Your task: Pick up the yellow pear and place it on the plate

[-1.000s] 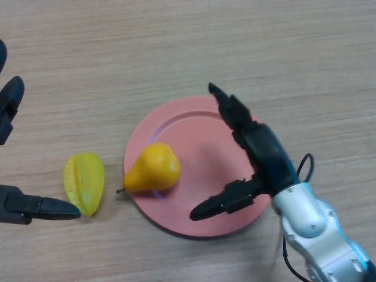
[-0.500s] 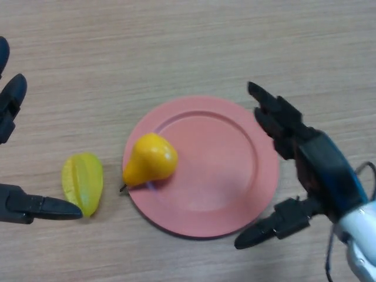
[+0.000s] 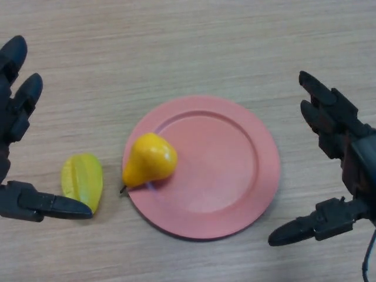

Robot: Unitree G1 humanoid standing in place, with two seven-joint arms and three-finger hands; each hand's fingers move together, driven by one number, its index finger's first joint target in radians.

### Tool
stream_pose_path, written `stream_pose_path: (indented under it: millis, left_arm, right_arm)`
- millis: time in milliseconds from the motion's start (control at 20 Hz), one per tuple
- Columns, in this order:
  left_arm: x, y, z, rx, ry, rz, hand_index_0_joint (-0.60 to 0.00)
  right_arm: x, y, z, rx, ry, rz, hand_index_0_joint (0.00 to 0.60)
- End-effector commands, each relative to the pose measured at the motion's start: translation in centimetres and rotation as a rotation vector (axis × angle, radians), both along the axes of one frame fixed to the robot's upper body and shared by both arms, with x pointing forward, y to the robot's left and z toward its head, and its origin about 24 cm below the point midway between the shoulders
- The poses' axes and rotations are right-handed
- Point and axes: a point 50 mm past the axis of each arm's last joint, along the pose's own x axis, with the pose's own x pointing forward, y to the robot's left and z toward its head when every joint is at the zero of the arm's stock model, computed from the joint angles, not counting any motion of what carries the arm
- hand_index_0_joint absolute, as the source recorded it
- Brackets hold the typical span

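While the yellow pear (image 3: 150, 160) lies on its side on the left part of the pink plate (image 3: 235, 170), its stem end overhangs the plate's left rim. A yellow-green star fruit (image 3: 82, 181) rests on the table (image 3: 176, 47) just left of the plate, apart from it. The left hand (image 3: 13, 123), left of the plate, and the right hand (image 3: 343, 153), right of the plate, are both spread and hold nothing.

Right hand (image 3: 346, 147) withdrawn rightward off plate (image 3: 235, 217) and raised
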Motion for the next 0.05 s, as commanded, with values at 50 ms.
stream_pose_path:
  millis: [50]
  left_arm:
    - [-0.52, -0.03, 2.69, 0.082, -0.167, -0.008, 0.000]
  right_arm:
    - [-0.79, -0.34, 3.17, -0.025, -0.190, 0.009, 0.000]
